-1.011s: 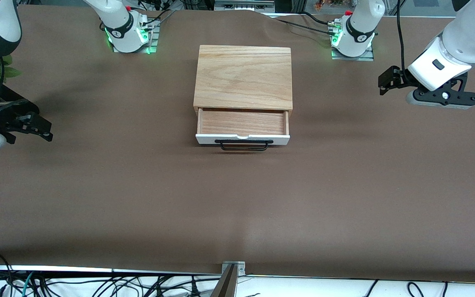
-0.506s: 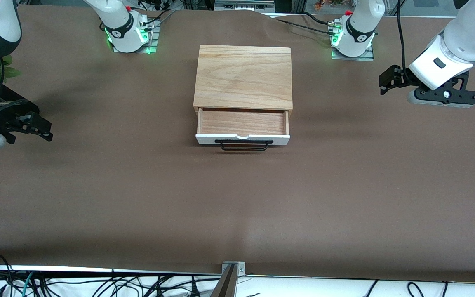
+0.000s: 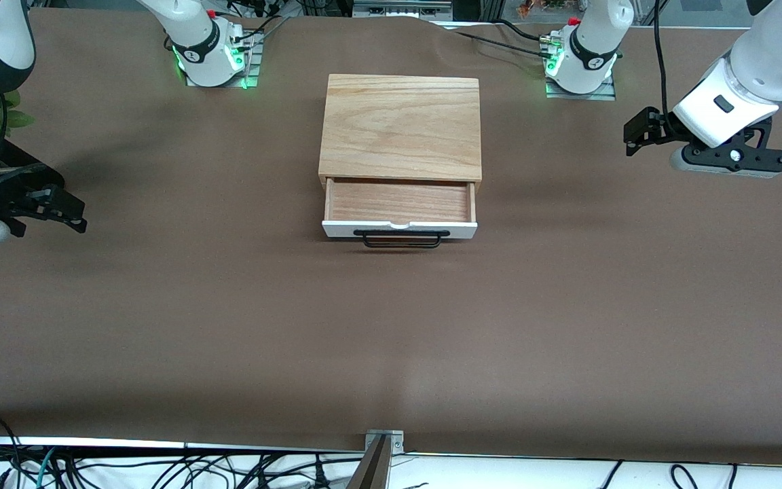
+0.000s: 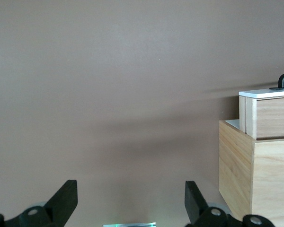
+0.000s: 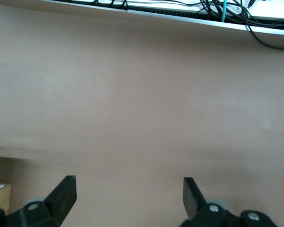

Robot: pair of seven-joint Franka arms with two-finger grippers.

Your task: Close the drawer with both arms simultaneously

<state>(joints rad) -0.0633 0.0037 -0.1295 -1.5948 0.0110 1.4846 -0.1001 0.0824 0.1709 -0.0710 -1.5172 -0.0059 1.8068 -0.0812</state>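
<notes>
Two large white jointed arms with black joint bands are seen, one at each end of the brown cloth-covered table (image 3: pixel 228 326). The left arm's black two-finger gripper (image 3: pixel 637 133) is held in the air over bare cloth at its own end of the table, well apart from the box, its fingers (image 4: pixel 66 201) spread wide with nothing between them. The right arm's black two-finger gripper (image 3: pixel 65 212) is held over bare cloth at its own end, its fingers (image 5: pixel 64 191) likewise parted and empty. One light-wood rectangular box (image 3: pixel 401 125) with visible grain is set at mid-table, between the two bases. One shallow wooden drawer (image 3: pixel 399 204) is pulled out of it toward the front camera; a white front panel and one wide black wire handle (image 3: pixel 401 238) are carried on its front.
</notes>
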